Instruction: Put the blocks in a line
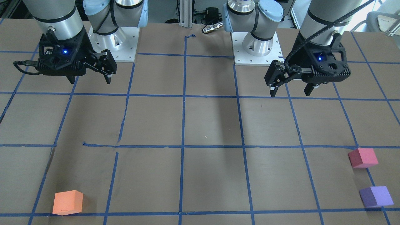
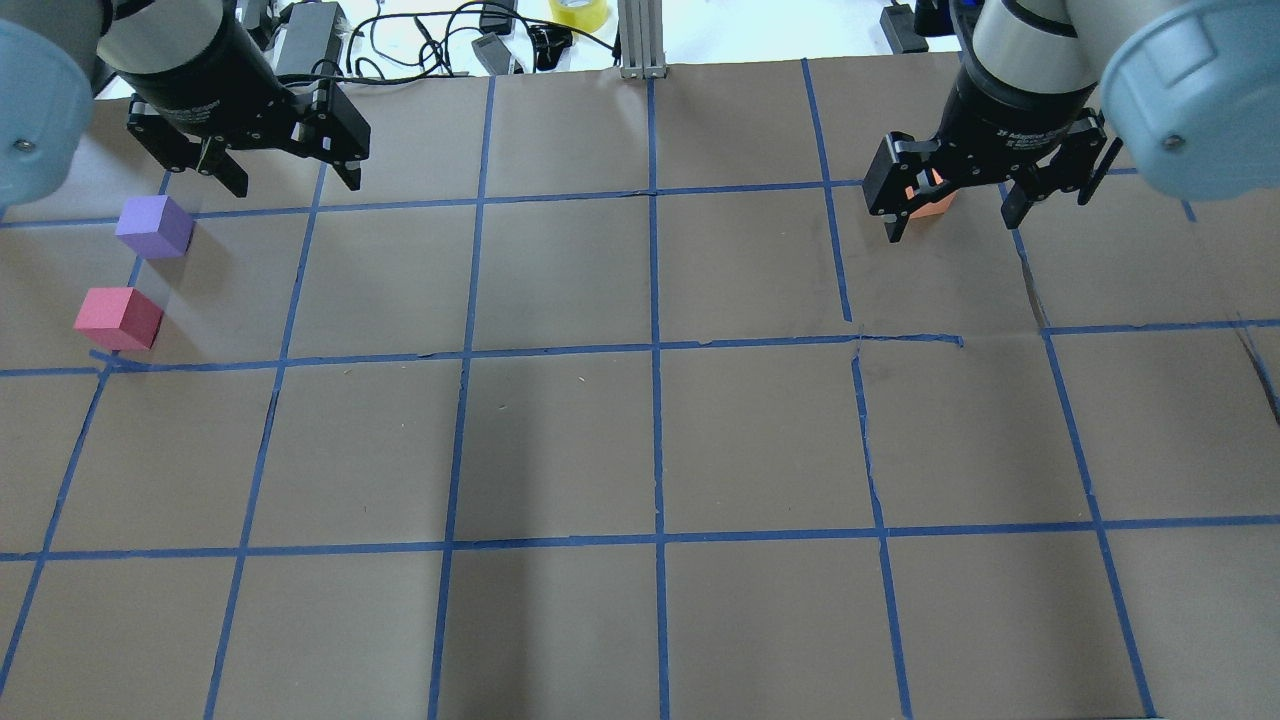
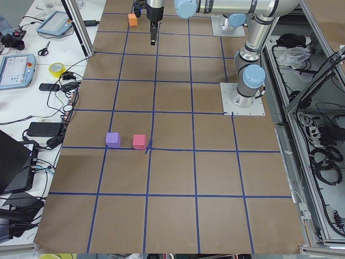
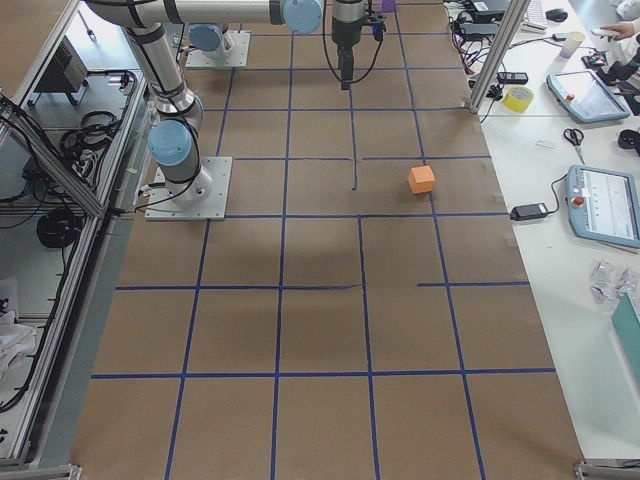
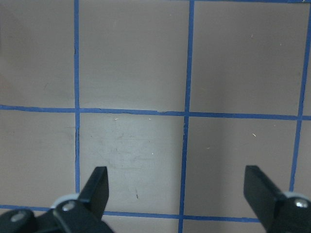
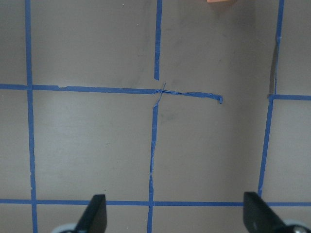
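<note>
Left gripper (image 1: 290, 90) and right gripper (image 1: 90, 79) hang empty, fingers wide. Front view: orange block (image 1: 67, 202) at 7 o'clock, pink block (image 1: 363, 157) and purple block (image 1: 376, 196) at 4. A crooked grab could shove one away.

This is a robotics lab. The worktop (image 3: 172, 178) is wrapped in brown paper and marked into squares with blue tape (image 2: 655, 440). Two grey industrial arms (image 3: 252, 40) stand bolted to it on metal base plates (image 3: 243, 102). Each ends in a black two-finger tool, the left gripper (image 1: 290, 93) and the right gripper (image 1: 90, 82). An aluminium post (image 2: 640, 40) rises at the far edge. Side tables carry teach pendants (image 4: 610, 205), scissors (image 3: 44, 49), a roll of yellow tape (image 3: 56, 69) and a power brick (image 3: 38, 128). Bundled cables (image 3: 323, 140) lie in racks behind the robot.
</note>
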Controlling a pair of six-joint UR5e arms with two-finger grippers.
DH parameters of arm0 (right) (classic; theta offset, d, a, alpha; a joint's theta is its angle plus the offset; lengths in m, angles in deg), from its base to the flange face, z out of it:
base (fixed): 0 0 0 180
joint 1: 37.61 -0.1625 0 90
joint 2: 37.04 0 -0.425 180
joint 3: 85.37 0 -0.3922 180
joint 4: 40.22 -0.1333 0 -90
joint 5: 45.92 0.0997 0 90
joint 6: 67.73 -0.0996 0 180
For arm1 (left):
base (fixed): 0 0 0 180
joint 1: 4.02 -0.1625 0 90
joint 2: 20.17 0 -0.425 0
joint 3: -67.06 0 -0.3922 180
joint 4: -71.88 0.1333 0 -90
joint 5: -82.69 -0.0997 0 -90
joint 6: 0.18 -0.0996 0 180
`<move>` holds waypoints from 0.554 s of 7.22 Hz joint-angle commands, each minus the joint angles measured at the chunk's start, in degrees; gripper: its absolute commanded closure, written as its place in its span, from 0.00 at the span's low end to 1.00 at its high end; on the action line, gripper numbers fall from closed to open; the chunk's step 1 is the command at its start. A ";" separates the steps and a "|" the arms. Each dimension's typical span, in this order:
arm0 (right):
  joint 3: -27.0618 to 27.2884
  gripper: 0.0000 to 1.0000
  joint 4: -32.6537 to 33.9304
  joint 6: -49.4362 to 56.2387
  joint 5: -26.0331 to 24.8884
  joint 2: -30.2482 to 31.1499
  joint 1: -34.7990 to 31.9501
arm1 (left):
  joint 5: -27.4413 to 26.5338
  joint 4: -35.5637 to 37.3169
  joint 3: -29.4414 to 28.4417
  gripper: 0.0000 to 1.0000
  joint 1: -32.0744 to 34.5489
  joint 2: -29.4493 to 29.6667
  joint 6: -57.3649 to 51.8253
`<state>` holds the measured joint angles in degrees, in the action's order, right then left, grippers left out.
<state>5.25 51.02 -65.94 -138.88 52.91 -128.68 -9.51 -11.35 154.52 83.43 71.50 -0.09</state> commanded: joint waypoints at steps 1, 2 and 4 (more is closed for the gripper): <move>0.00 0.00 0.17 -0.38 -0.03 -0.65 0.10 | -0.09 0.00 0.00 0.00 0.00 0.00 0.00; 0.09 0.00 0.17 0.14 0.67 -0.83 0.27 | 0.00 0.00 0.00 0.00 0.00 0.00 0.00; 0.09 0.00 1.31 -0.03 -0.11 -1.88 1.76 | -0.09 0.00 0.00 0.00 0.00 0.00 0.00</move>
<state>5.32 51.90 -65.94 -138.56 51.65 -127.92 -9.61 -11.35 154.52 83.43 71.50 -0.09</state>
